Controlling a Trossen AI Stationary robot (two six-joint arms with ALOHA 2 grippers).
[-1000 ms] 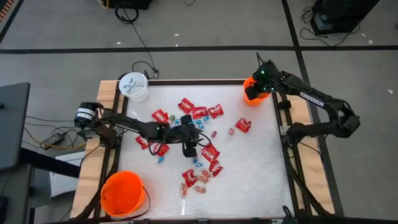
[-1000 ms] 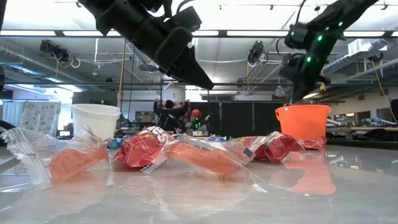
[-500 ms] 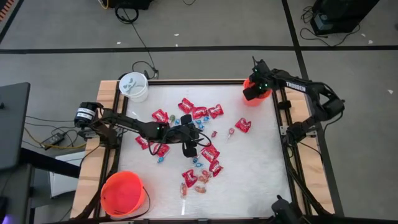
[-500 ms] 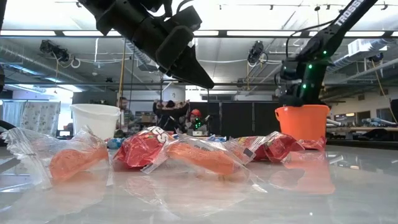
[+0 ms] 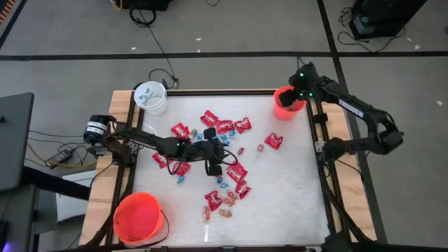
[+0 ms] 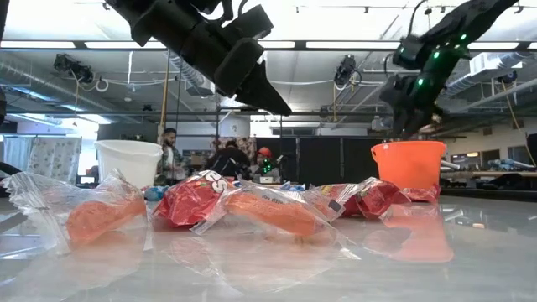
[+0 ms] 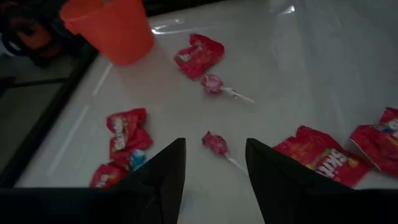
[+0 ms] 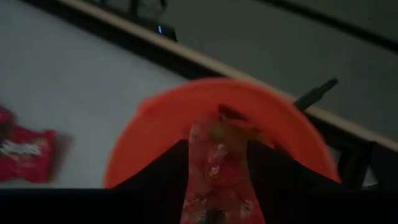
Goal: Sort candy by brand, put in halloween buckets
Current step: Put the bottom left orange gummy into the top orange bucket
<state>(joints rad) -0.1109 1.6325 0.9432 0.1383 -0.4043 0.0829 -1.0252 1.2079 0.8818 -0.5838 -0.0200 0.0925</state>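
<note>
Over the far right corner of the desk (image 5: 280, 203), the right pincer (image 5: 302, 82) hangs above the small round orange plastic bucket (image 5: 288, 102). From its wrist view a red crinkly candy packet (image 8: 217, 168) sits between its dark fingers, right over the bucket mouth. The fingers have let go: the packet is blurred, as if dropping.

Risks from here:
- Packet may stick to a finger pad or catch on the rim, then ride out with the arm and land on the floor behind the desk. The bucket sits right at the desk edge, so there is no margin.
- Pincer is close above the rim in the low view. Any sideways pull before lifting could tip or shove that light bucket.

Left pincer (image 7: 211, 177) is spread, holding nothing, well above the mid-desk pile, with a pink clear-wrapped lollipop (image 7: 214, 143) on the desk between its fingers and a second lollipop (image 7: 214, 84) farther on. Judgement: thin stick plus slippery wrap is an easy miss or a flick-away. Red square packets (image 5: 222, 127) lie close all round, some touching each other, so a double pick and a mixed brand in the wrong bucket is likely.

Tiny blue-wrapped pieces (image 5: 224, 183) lie in among the red ones and could be swept aside by the fingers.

White round pail (image 5: 150, 97) stands at the far left corner and the larger orange bucket (image 5: 138, 218) at the near left corner; most candy is still on the desk.
</note>
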